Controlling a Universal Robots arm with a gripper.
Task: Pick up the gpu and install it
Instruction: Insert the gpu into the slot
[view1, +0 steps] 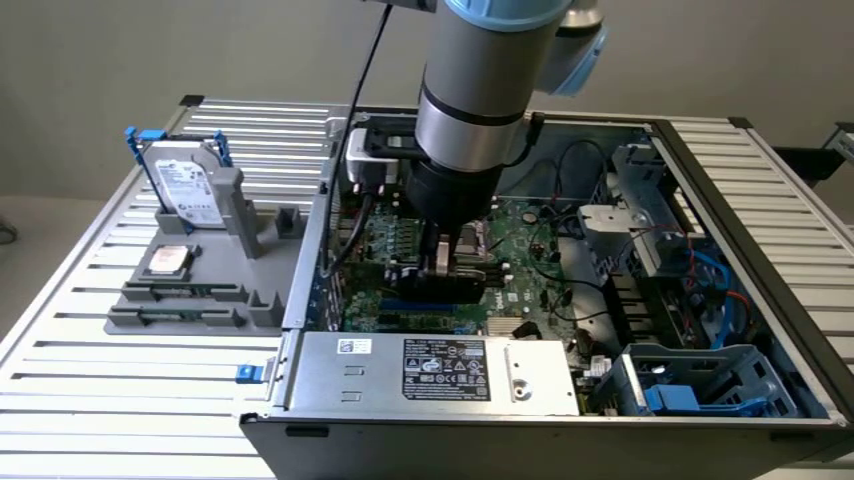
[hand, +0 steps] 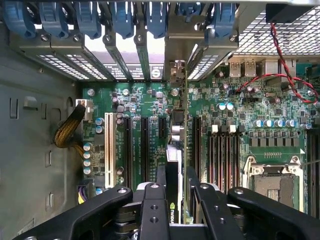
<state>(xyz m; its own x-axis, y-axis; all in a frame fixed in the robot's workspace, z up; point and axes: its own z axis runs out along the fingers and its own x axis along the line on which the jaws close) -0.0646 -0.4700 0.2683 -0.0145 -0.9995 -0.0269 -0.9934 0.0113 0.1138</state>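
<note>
**Fingers** (hand: 151, 207): two black pads on bolted links, clamped on the opposite faces of the graphics card (hand: 172, 209), which stands on edge between them. A small green logo shows on the card's black cover, and a thin green board edge runs along one side.

**Card position:** upright inside the open computer case (view1: 400, 445), directly over the long black expansion slots of the green motherboard (hand: 220, 125). Its silver bracket end points toward the row of rear slot openings and their blue clips (hand: 122, 17). Whether its lower edge is seated in a slot cannot be told.

**On the motherboard beside the card:**
- a white slot (hand: 108, 150)
- a braided yellow-and-black cable (hand: 67, 131)
- the metal processor socket (hand: 272, 180)
- red-and-black wires (hand: 286, 65) looping near the case wall

**Exterior view, inside the case:** the grey arm (view1: 481, 90) reaches down into the middle of the case. A silver power supply (view1: 441, 370) with a white label lies along the near edge. A blue drive cage (view1: 707, 385) sits at the near corner on the exterior view's right.

**Exterior view, outside the case:** on the exterior view's left, the slatted metal counter (view1: 120, 390) carries a grey holder (view1: 260, 285) — in it a silver hard drive (view1: 184, 185) with a blue handle stands upright, well apart from the card.
</note>
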